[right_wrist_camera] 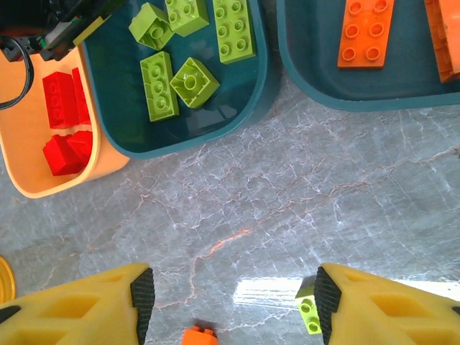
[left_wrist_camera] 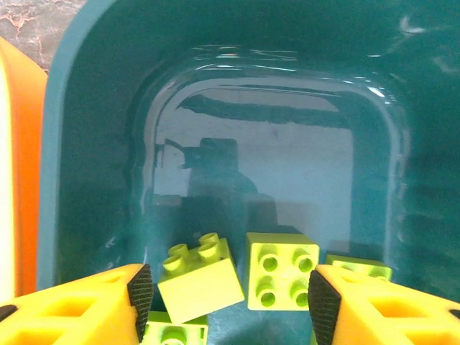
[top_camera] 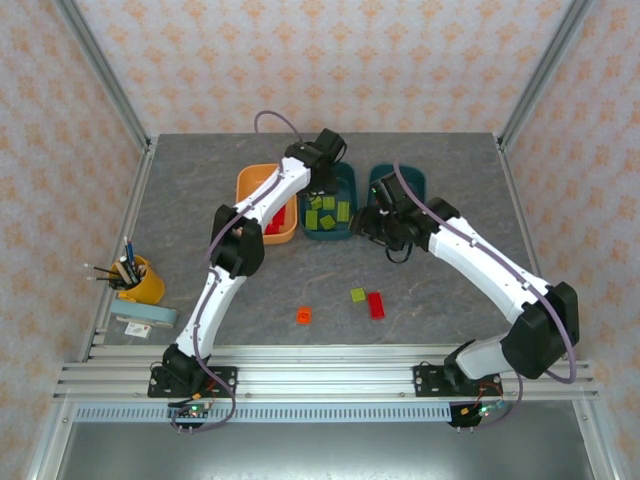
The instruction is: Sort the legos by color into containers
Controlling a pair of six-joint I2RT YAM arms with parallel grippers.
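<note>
Overhead, sorting looks mostly done: red legos in the light orange tray, green legos in the middle teal tray, yet an orange brick, a green brick and a red brick lie loose. Left wrist: the left gripper gapes wide, empty, over green legos. Right wrist: the right gripper spreads wide, empty, above bare table.

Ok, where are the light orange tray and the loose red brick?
light orange tray (top_camera: 252, 182), top external view, bare inner part near its far-left corner.
loose red brick (top_camera: 376, 305), top external view, its middle.
</note>
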